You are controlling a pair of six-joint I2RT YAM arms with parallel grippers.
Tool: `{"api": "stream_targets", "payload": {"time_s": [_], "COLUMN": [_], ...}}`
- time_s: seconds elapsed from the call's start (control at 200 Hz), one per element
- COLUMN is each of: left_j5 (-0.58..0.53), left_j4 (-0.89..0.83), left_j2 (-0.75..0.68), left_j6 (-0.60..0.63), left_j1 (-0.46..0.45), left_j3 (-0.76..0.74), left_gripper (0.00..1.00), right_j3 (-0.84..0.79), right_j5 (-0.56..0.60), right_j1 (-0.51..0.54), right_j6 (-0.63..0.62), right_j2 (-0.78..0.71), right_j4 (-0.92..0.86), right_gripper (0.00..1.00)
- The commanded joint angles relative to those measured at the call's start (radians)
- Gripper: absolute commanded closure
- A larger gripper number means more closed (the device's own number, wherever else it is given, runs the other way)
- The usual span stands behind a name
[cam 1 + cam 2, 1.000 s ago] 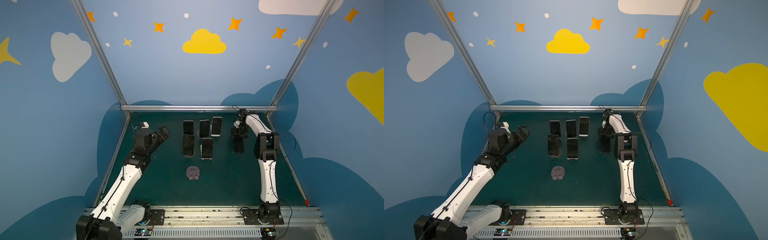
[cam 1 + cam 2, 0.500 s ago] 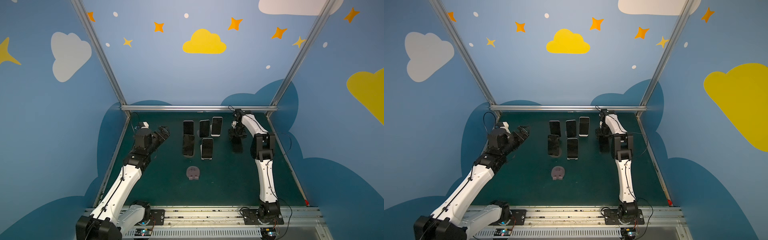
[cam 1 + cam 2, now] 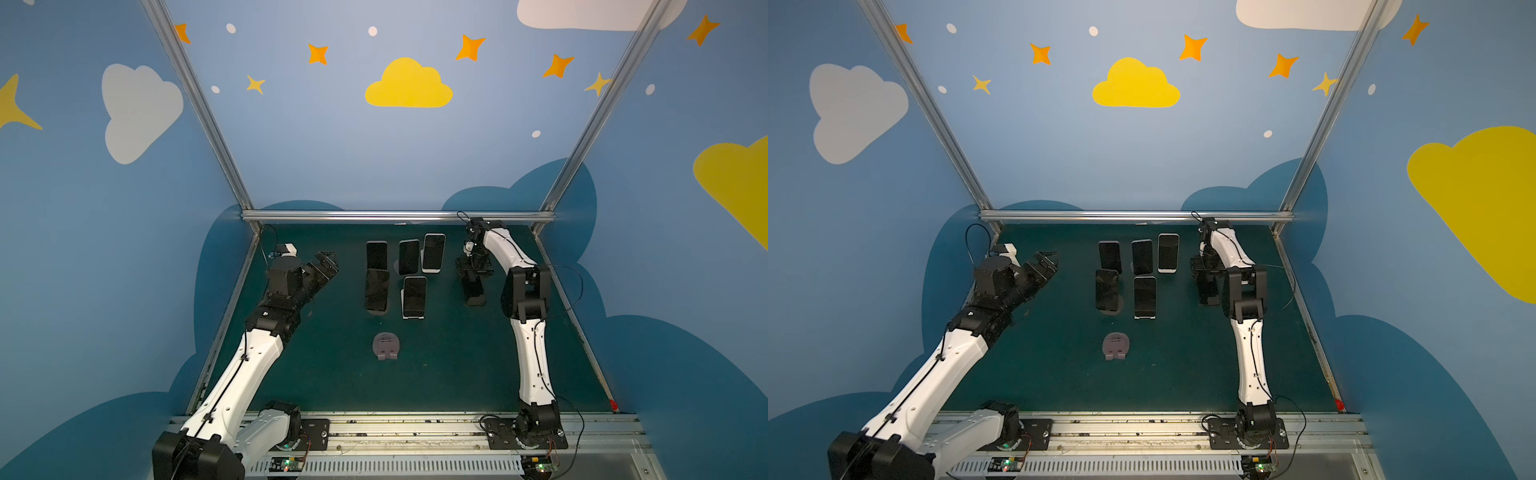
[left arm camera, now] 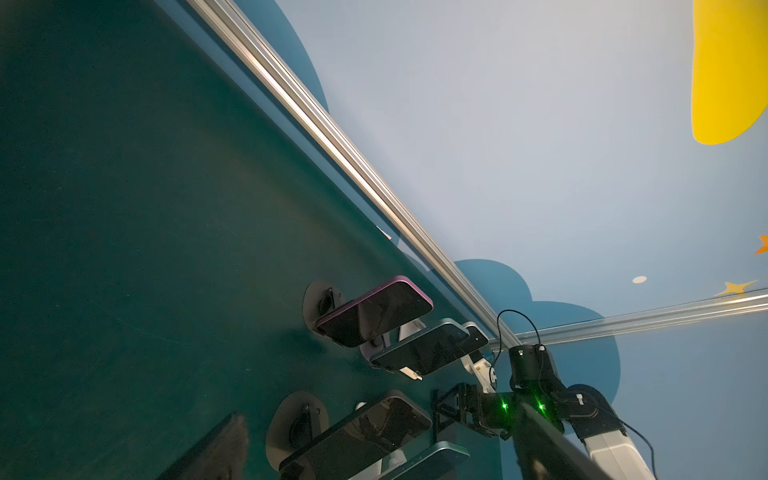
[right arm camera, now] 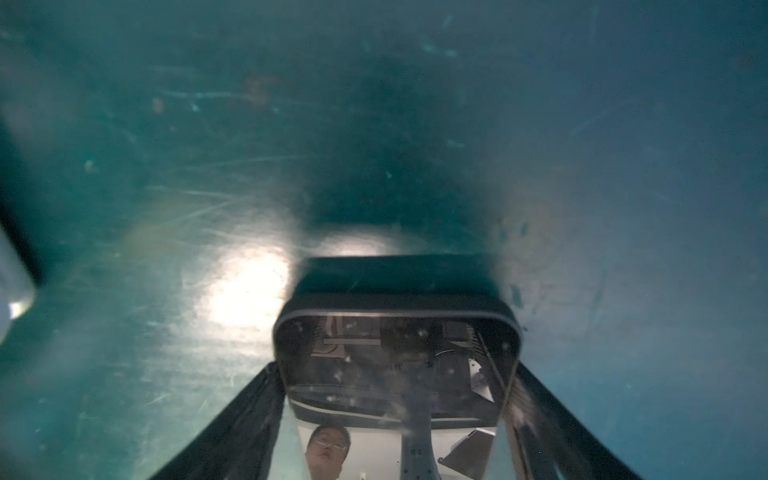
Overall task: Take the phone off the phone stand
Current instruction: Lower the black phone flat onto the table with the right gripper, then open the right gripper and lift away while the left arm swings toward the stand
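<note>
right wrist view: the phone (image 5: 395, 332) touches the green mat (image 5: 166, 166) between the fingers of the right gripper (image 5: 395, 374); pinching or just clear, i cannot tell. in a top view it sits at 2 o'clock from the empty stand (image 3: 386, 345), so removal looks done and release is what's left. left gripper (image 3: 326, 264) hangs spread wide at 10 o'clock.

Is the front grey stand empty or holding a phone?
Empty: in both top views the stand shows its bare grey face, with no phone on it.
</note>
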Motion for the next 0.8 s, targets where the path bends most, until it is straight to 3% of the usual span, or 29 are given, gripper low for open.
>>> {"api": "stream_targets", "payload": {"time_s": [0.0, 0.12, 0.285, 0.476, 0.681, 0.791], "left_j5": [-0.024, -0.188, -0.247, -0.378, -0.635, -0.8], "left_j4": [-0.061, -0.162, -0.269, -0.454, -0.559, -0.508], "left_j2": [0.007, -0.037, -0.168, -0.3, -0.365, -0.266], "left_j6": [0.085, 0.159, 0.132, 0.085, -0.026, -0.101], "left_j1": [-0.021, -0.106, -0.175, -0.374, -0.748, -0.955], "left_j3": [0.055, 0.079, 0.026, -0.037, -0.157, -0.187], "left_gripper": [0.02, 0.01, 0.01, 0.01, 0.03, 0.0], "right_j3": [0.026, 0.025, -0.04, -0.624, -1.203, -1.464], "right_j5": [-0.012, 0.01, 0.008, -0.059, -0.126, -0.025], "right_j1": [-0.013, -0.02, -0.011, 0.023, 0.05, 0.054], "right_j6": [0.046, 0.095, 0.138, 0.247, 0.354, 0.321], "right_j2": [-0.07, -0.183, -0.372, -0.815, -1.24, -1.426], "right_j4": [-0.033, -0.03, -0.02, 0.351, 0.72, 1.014], "right_gripper": [0.16, 0.13, 0.13, 0.14, 0.16, 0.13]}}
